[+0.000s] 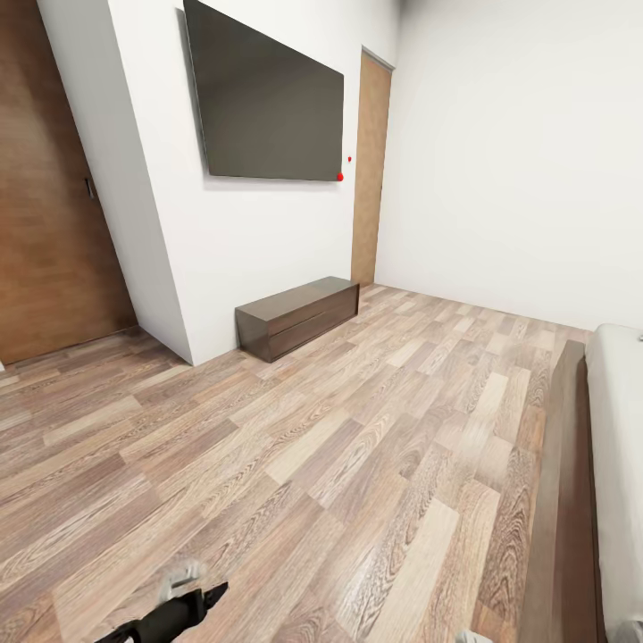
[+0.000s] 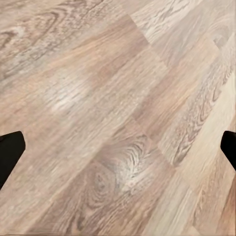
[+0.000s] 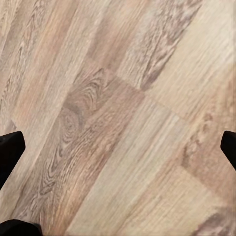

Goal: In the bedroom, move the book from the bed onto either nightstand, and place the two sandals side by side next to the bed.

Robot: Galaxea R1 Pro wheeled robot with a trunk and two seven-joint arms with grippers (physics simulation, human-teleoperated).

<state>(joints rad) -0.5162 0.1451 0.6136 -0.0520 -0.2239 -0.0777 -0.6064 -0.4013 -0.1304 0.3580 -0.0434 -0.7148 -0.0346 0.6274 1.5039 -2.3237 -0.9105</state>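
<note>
The bed shows at the right edge of the head view: its dark-brown frame (image 1: 564, 500) and light-grey mattress (image 1: 621, 420). The book, the sandals and the nightstand are out of view. In the left wrist view my left gripper (image 2: 119, 147) is open, its black fingertips (image 2: 10, 150) far apart over bare plank floor. My right gripper (image 3: 119, 149) is likewise open over the floor, holding nothing. Part of my left arm (image 1: 170, 618) shows at the bottom of the head view.
A large dark TV (image 1: 268, 98) hangs on the white wall above a low dark-brown cabinet (image 1: 299, 317) with two drawer fronts. One wooden door (image 1: 371, 170) is in the far corner, another (image 1: 49, 196) at left. Wood-plank floor (image 1: 339, 446) stretches between me and the cabinet.
</note>
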